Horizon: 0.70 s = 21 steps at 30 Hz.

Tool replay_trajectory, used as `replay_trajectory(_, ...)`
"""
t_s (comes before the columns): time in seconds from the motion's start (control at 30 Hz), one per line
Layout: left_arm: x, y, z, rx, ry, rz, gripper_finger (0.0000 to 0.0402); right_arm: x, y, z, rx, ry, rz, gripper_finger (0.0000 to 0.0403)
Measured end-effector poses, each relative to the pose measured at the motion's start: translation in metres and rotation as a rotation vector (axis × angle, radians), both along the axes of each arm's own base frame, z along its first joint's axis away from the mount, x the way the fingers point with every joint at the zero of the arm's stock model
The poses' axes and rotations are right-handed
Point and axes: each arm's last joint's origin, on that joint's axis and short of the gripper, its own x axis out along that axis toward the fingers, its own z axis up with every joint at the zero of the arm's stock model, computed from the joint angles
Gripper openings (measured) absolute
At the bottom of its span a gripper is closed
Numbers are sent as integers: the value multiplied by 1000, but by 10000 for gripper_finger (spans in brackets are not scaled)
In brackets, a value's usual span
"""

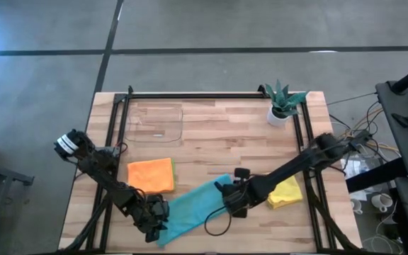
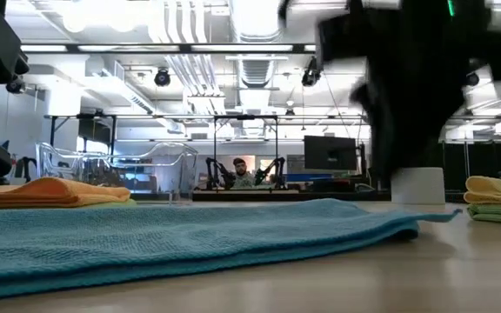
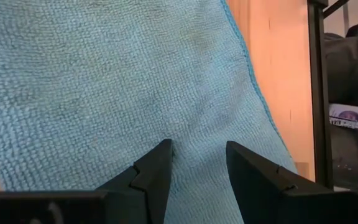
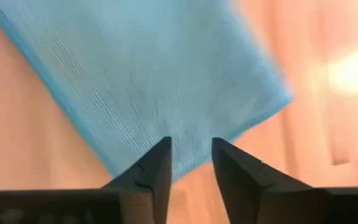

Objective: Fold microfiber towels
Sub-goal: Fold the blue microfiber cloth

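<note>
Teal towel (image 2: 190, 230) — yellow towel (image 2: 498, 185) behind

towel (image 1: 193, 205) between two folded towels (image 1: 151, 175)

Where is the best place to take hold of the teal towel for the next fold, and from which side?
Probably the free corner of the teal towel on the plant side, approached from above: the cloth lies flat as a long strip, and its edges there are exposed on bare wood.
</note>
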Motion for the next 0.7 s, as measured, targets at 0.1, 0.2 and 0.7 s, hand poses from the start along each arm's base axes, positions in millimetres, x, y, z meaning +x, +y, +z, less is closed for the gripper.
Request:
replay_trajectory(0.1, 0, 0, 0, -3, -3, 0, 140, -8, -6, 27, 28, -123, -150, 142)
replay_trajectory(0.2, 0, 0, 0, -1, -4, -3, 140, -13, -16, 31, 41, -230, -412, 179)
replay_trajectory(0.7, 0, 0, 0, 39, -33, -58, 140, 0, -23, -26, 218, -80, -783, 228)
